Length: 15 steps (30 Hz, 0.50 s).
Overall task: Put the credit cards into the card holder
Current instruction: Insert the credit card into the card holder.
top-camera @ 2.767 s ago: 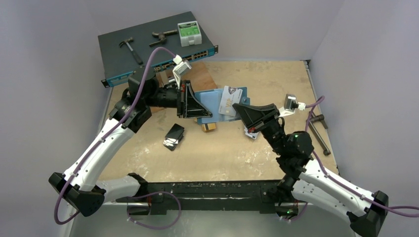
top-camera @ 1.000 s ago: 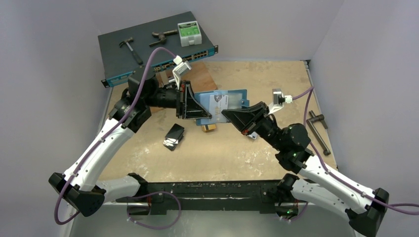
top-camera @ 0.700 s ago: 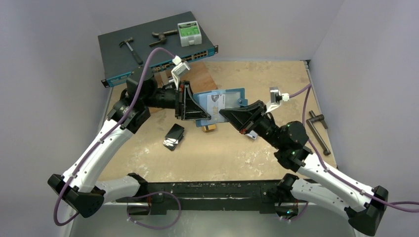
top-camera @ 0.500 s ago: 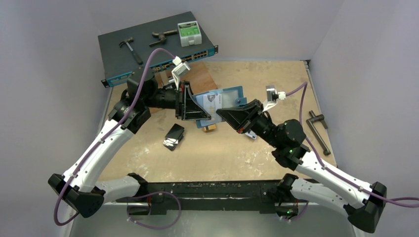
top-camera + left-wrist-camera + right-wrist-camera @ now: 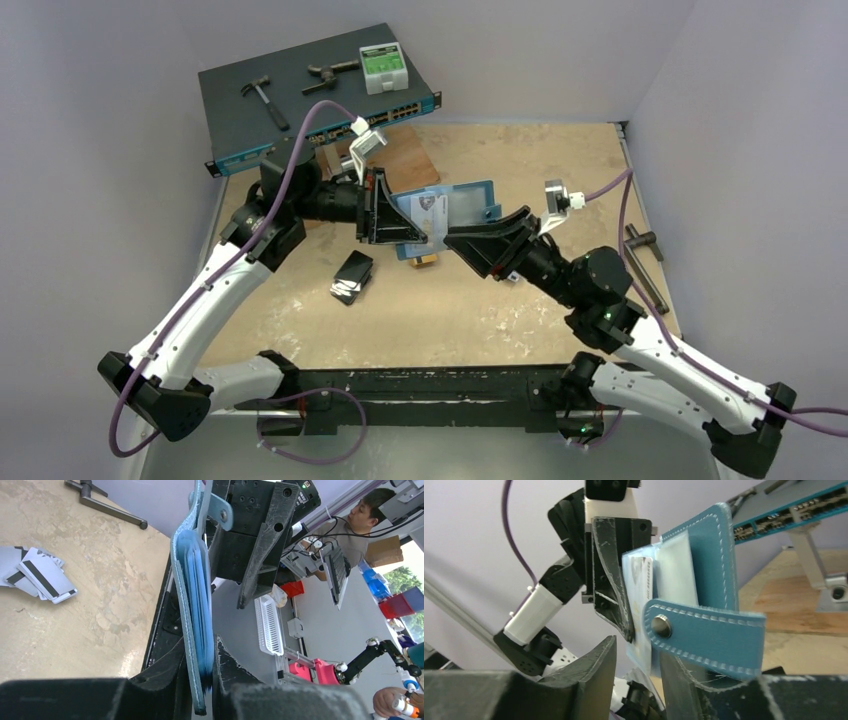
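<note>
left gripper [image 5: 202, 655] clamped on card holder [image 5: 716, 555] edge; hold it steady | right gripper [image 5: 638, 652], fingers parted beside credit card [image 5: 640, 575] partway in slot; nudge straight, clear of snap strap [image 5: 709, 630]

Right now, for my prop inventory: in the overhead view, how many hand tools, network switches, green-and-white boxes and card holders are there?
hand tools: 3
network switch: 1
green-and-white box: 1
card holder: 1
Total: 6

White links [image 5: 215, 290], purple cables [image 5: 295, 150], black left tool [image 5: 202, 660], black right tool [image 5: 638, 650]
</note>
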Motion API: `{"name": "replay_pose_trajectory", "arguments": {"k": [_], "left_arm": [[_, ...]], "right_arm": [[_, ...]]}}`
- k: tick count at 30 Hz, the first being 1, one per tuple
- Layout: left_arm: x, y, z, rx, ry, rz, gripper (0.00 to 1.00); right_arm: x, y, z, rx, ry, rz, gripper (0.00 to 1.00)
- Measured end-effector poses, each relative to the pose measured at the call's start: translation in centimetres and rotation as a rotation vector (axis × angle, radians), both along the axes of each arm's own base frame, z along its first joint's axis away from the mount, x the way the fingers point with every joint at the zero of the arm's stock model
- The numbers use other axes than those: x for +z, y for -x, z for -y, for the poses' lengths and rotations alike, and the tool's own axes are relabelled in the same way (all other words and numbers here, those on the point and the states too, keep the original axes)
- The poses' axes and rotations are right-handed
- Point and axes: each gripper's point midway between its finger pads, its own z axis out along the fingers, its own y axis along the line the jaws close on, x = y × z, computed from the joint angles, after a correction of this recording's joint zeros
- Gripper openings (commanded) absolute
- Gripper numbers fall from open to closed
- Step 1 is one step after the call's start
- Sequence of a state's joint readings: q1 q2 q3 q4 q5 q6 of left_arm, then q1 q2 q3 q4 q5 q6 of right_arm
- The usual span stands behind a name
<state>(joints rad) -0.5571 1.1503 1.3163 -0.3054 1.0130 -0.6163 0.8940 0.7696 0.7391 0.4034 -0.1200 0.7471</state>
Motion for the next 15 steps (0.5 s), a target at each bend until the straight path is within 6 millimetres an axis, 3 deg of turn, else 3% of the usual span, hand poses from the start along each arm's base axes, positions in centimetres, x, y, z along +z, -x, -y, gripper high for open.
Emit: {"name": "replay_pose_trajectory", "arguments": {"k": [3, 6, 9, 15], "left_arm": [[-0.1, -0.1, 0.0, 0.005, -0.003, 0.006, 0.0], [-0.1, -0.1, 0.0, 0.004, -0.002, 0.006, 0.01], [-0.1, 0.1, 0.0, -0.004, -0.001, 0.007, 0.04], [-0.7, -0.2, -0.1, 0.011, -0.022, 0.01, 0.05]], "right_arm": [[-0.5, 0.2, 1.2, -0.039, 0.04, -0.014, 0.34], [-0.5, -0.1, 2.3, -0.092, 0.07, -0.021, 0.11], [0.2, -0.9, 2.6, -0.136, 0.096, -0.023, 0.01], [0.8, -2.5, 1.4, -0.164, 0.149, -0.047, 0.0]]}}
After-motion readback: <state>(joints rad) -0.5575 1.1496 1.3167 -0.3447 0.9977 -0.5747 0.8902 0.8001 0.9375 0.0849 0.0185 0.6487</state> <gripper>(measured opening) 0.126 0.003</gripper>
